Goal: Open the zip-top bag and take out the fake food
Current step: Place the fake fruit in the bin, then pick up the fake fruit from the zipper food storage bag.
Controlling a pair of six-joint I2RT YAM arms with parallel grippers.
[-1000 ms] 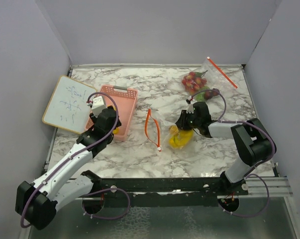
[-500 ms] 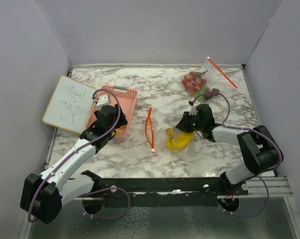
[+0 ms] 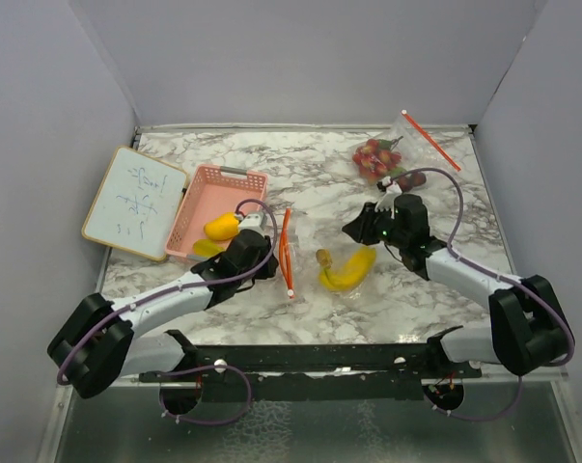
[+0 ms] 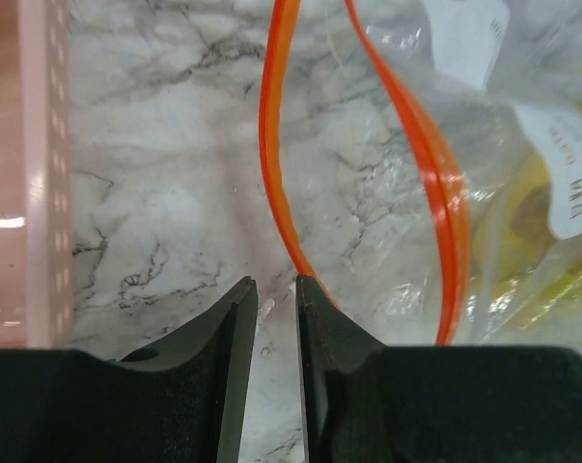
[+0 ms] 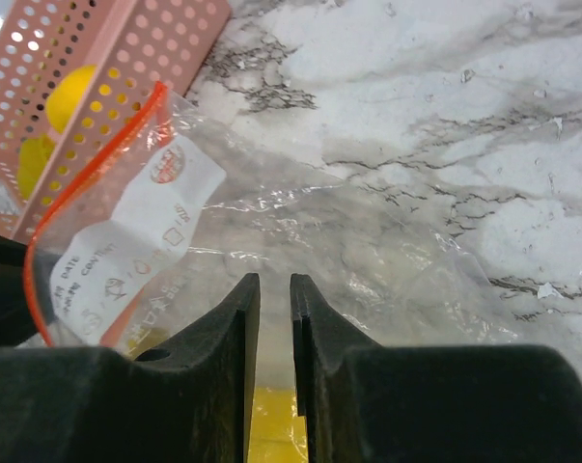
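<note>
The clear zip-top bag [image 3: 315,241] lies mid-table, its orange zip strip [image 3: 287,246] spread open toward the left. A yellow banana [image 3: 348,270] of the fake food lies inside it. My left gripper [image 3: 271,260] is low at the bag's mouth. In the left wrist view the zip strip [image 4: 276,145] runs past the right fingertip of the left gripper [image 4: 276,282], whose narrow gap shows only marble. My right gripper [image 3: 356,230] is at the bag's far right edge. In the right wrist view the right gripper [image 5: 274,278] is nearly shut above bag film, with yellow beneath.
A pink basket [image 3: 235,176] stands left of the bag with yellow fake food [image 3: 221,229] in it. A whiteboard [image 3: 136,201] leans at the far left. A second zip-top bag [image 3: 387,159] holding red and dark pieces lies at the back right. Grey walls enclose the table.
My left arm swung from over the basket across to the bag's zip mouth, and its jaws narrowed. Yellow pieces now show in the basket. The right gripper drew upward.
</note>
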